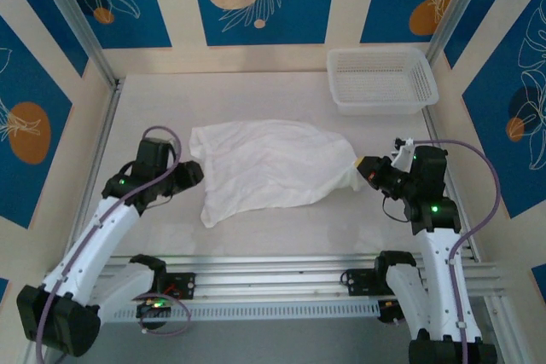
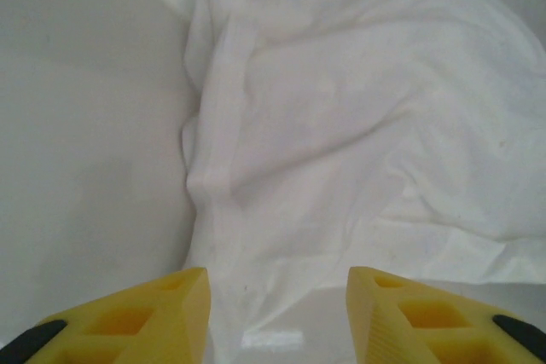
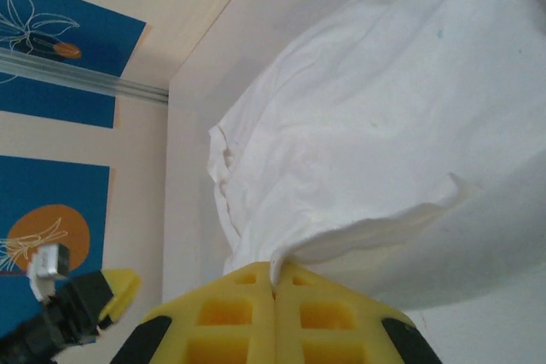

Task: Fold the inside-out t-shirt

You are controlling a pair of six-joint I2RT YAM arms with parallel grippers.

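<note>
The inside-out t-shirt (image 1: 271,168) lies crumpled and wrinkled in the middle of the table, a plain white bundle. My left gripper (image 1: 194,173) sits at the shirt's left edge with its yellow jaws apart; in the left wrist view the t-shirt (image 2: 358,117) spreads ahead of the open left gripper (image 2: 277,300) and a strip of cloth runs down between the fingers without being pinched. My right gripper (image 1: 365,168) is at the shirt's right end, shut on an edge of the cloth. In the right wrist view the t-shirt (image 3: 375,125) rises in a lifted fold from the closed right gripper (image 3: 275,283).
A white plastic mesh basket (image 1: 381,80) stands at the back right of the table. Blue patterned walls enclose the table on three sides. An aluminium rail (image 1: 281,274) carries the arm bases along the near edge.
</note>
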